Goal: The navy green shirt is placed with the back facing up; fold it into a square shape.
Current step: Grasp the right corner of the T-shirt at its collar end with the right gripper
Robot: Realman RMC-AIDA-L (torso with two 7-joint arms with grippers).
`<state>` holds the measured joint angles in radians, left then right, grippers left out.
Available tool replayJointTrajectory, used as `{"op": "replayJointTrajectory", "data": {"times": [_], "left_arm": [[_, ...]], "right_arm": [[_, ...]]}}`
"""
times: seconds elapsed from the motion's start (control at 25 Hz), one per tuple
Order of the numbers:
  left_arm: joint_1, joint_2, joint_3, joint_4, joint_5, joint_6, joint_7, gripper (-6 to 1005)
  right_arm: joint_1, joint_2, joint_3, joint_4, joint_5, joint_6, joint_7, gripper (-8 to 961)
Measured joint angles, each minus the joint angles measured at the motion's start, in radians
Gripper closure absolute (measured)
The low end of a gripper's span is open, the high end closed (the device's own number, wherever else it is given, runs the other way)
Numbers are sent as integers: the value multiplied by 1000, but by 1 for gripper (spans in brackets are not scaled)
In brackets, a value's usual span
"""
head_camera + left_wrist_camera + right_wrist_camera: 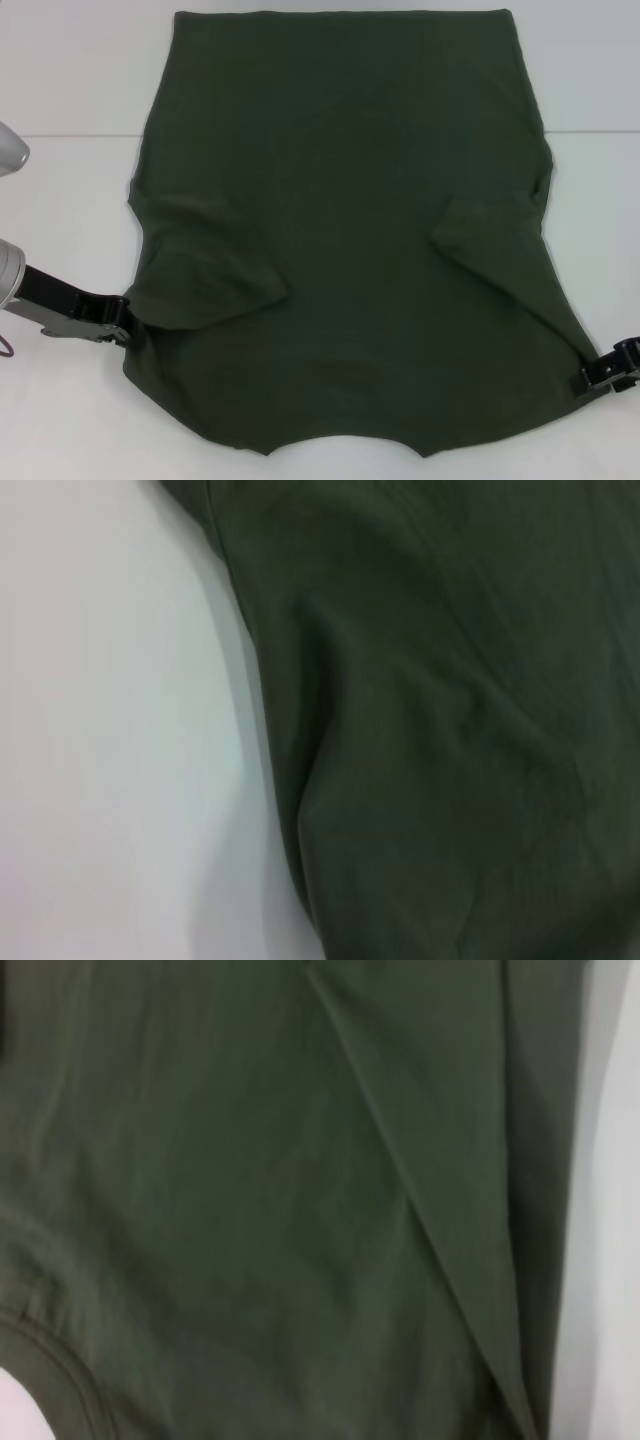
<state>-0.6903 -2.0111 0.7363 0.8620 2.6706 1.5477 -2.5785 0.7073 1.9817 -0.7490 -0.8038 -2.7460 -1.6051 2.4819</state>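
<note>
The navy green shirt (350, 250) lies flat on the white table (70, 190), plain side up. Its hem is at the far side and its collar (335, 445) is nearest me. Both short sleeves are folded inward onto the body. My left gripper (122, 322) holds the shirt's left edge, close to the shoulder. My right gripper (598, 375) meets the right shoulder corner. The left wrist view shows the shirt (450, 730) edge on the table, and the right wrist view shows the shirt (300, 1180) with its collar (50, 1370) seam.
White table (60, 420) borders the shirt on both sides and in front of it. Part of my left arm (10, 150) shows at the far left edge. No other objects are in view.
</note>
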Motion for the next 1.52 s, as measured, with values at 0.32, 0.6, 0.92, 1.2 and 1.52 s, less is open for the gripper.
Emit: {"op": "replayJointTrajectory", "data": {"times": [0.32,0.6,0.92,1.2,1.52], "left_arm": [[0,-1,0,0,0,3,0,940],[0,-2,0,0,-7,5,0,939],[-1,-3,0,3,-9,8,1,938],[-1,-6,0,13,-9,13,2,938],[-1,-6,0,14,-11,12,3,940]], "right_arm": [[3,10,-11,0,2,-1,-1,258],[10,21,-12,0,7,-1,-12,263],[30,42,-12,0,8,-2,-27,269],[44,55,-12,0,9,0,-37,273],[33,82,-10,-57,11,4,-61,279]]}}
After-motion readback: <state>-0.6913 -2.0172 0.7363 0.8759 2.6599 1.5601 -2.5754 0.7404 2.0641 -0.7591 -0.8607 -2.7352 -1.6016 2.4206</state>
